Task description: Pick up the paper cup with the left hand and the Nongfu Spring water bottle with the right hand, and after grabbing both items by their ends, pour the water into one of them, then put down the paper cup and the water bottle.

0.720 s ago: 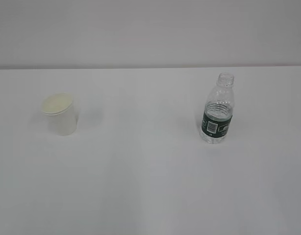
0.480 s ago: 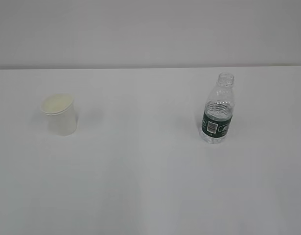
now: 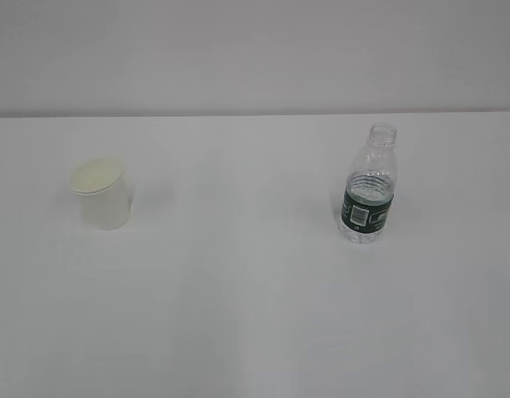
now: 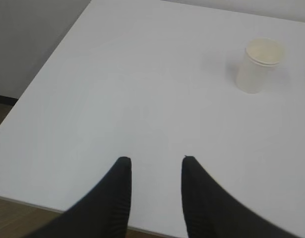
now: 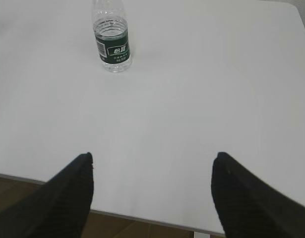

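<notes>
Two grippers were seen, each only in its own wrist view, and both were empty. The left gripper (image 4: 153, 161) was held with its dark fingers (image 4: 117, 193) parted by a moderate gap, nothing between them and nothing touched; it was poised above the near edge of the white table (image 4: 142, 99), beyond which a strip of brown floor (image 4: 13, 220) and a grey wall (image 4: 28, 39) were visible at the left. The right gripper (image 5: 152, 158) was spread far wider, its two black fingers (image 5: 73, 193) set well apart over the same white surface near its front edge, with dark floor seen below that edge. From the left gripper, the paper cup (image 4: 259, 64) was found well away, ahead and to the right, standing upright on the table with its cream inside showing. From the right gripper, the Nongfu Spring water bottle (image 5: 111, 42) was found well ahead and to the left, upright, uncapped in the exterior view, its dark green label turned toward the camera. In the exterior view the paper cup (image 3: 101, 195) stood at the left and the bottle (image 3: 369, 186) at the right, well apart from each other, with water (image 3: 366, 211) held in the bottle's lower part. A pale plain wall (image 3: 255, 50) was seen behind the table's far edge.
</notes>
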`<state>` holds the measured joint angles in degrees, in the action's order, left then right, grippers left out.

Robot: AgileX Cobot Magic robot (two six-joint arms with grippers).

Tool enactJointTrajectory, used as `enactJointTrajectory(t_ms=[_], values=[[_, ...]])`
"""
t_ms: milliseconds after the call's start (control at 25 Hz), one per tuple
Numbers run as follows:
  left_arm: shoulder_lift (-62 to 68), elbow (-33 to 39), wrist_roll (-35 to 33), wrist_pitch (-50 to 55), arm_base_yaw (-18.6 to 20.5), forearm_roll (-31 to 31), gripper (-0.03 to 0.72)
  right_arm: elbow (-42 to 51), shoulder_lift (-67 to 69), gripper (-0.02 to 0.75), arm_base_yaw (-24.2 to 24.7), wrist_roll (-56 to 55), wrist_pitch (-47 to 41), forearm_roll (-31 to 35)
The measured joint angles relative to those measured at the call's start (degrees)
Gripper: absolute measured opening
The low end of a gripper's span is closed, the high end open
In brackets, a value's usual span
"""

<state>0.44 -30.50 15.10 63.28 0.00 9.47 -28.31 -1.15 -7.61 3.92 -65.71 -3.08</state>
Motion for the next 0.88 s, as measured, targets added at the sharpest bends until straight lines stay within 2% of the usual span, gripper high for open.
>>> enactJointTrajectory(t_ms=[640, 760, 880], values=[[0.0, 0.0, 0.0, 0.0, 0.0, 0.0, 0.248, 0.0, 0.0, 0.554, 0.0, 0.0, 0.0, 0.0], [0.0, 0.0, 0.0, 0.0, 0.0, 0.0, 0.287, 0.0, 0.0, 0.554, 0.0, 0.0, 0.1, 0.0], [0.0, 0.0, 0.0, -0.2, 0.0, -0.6, 0.364, -0.1, 0.0, 0.554, 0.0, 0.0, 0.4, 0.0]])
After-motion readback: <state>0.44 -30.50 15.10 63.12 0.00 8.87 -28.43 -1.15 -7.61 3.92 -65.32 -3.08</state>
